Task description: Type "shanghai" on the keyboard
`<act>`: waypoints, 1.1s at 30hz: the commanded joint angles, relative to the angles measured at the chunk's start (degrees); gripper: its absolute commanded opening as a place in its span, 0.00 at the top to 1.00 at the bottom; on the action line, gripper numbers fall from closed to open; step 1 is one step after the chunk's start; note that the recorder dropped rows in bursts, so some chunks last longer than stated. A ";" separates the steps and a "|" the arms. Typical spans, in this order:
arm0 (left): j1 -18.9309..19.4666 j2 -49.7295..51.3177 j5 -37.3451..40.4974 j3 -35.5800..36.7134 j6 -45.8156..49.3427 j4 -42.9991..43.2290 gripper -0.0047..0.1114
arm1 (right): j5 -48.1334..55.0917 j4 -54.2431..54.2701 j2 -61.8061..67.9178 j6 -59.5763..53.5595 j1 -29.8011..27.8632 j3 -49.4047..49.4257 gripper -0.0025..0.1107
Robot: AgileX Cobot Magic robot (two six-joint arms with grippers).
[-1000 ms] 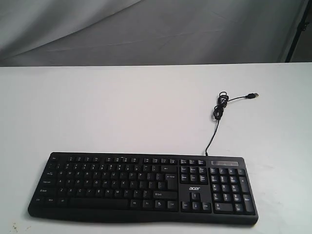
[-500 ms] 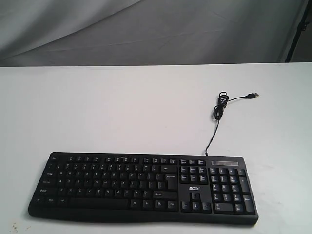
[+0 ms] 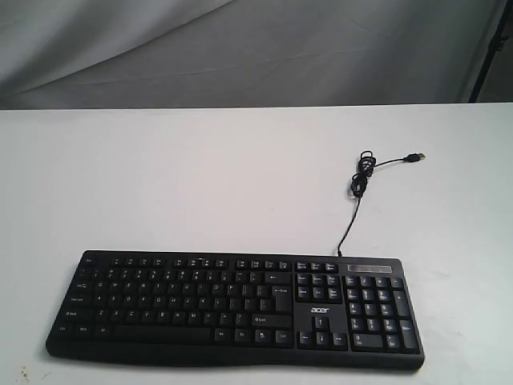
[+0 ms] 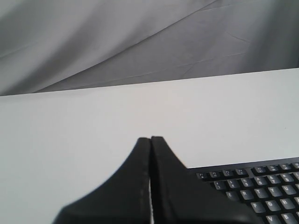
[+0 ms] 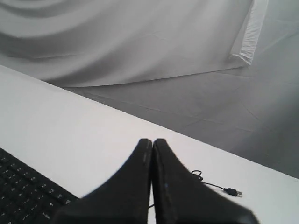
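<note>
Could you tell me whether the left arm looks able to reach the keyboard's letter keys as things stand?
Probably yes. The left gripper, jaws shut, hangs close to a corner of the keyboard, and nothing shows on the keys or on the table between them.

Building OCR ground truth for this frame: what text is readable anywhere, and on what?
"acer": white logo on the keyboard, above the arrow keys.
Key legends: white marks, mostly too small and blurred to read in any view.
USB plug and table: no text visible.
</note>
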 commanded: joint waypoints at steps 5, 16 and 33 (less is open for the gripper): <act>-0.20 -0.20 -0.16 0.25 -0.16 0.04 0.96 | -1.65 -3.83 24.04 0.34 -0.27 -12.32 0.98; -0.20 -0.20 -0.16 0.25 -0.16 0.04 0.96 | -16.52 -4.00 43.70 6.97 20.13 -12.89 0.98; -0.20 -0.20 -0.16 0.25 -0.16 0.04 0.96 | -19.64 -3.58 75.91 22.01 33.83 -30.16 0.98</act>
